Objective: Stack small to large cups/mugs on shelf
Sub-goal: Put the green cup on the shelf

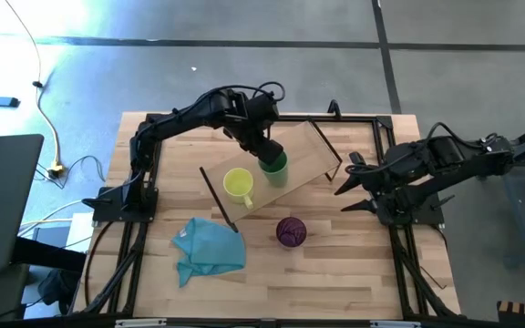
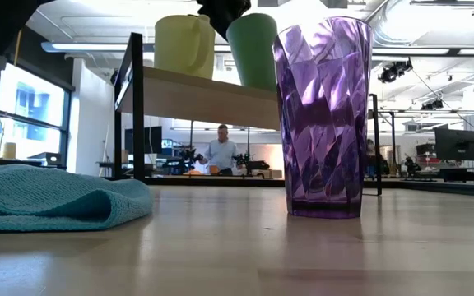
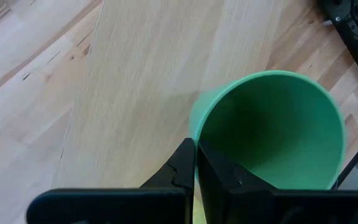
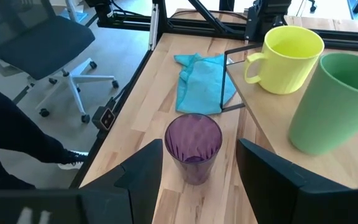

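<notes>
The shelf [image 1: 306, 148] is a light-wood board on black legs, lying slantwise across the table's middle. A yellow mug [image 1: 238, 185] with a handle stands on it. Beside the mug is the green cup [image 1: 276, 169], with my left gripper [image 1: 264, 151] shut on it from above. The purple tumbler [image 1: 290, 230] stands on its base on the tabletop, nearer the front edge than the shelf. My right gripper [image 1: 343, 197] hangs open at the right, above the table, pointing toward the tumbler [image 4: 194, 146] and touching nothing. My left gripper [image 3: 196, 147] pinches the green cup's wall at its rim [image 3: 194, 127], one finger inside the cup and one outside. The fingers come from above, pointing steeply down. The cup is upright, mouth up, its base [image 4: 312, 144] on the shelf board next to the yellow mug [image 4: 289, 57].
A teal cloth [image 1: 210, 246] lies crumpled on the tabletop at the front left, near the shelf's leg [image 1: 217, 196]. Black frame rails [image 1: 399, 264] run along the table's left and right sides. Bare wood lies in front of the tumbler. A person [image 2: 220, 152] stands far off in the room.
</notes>
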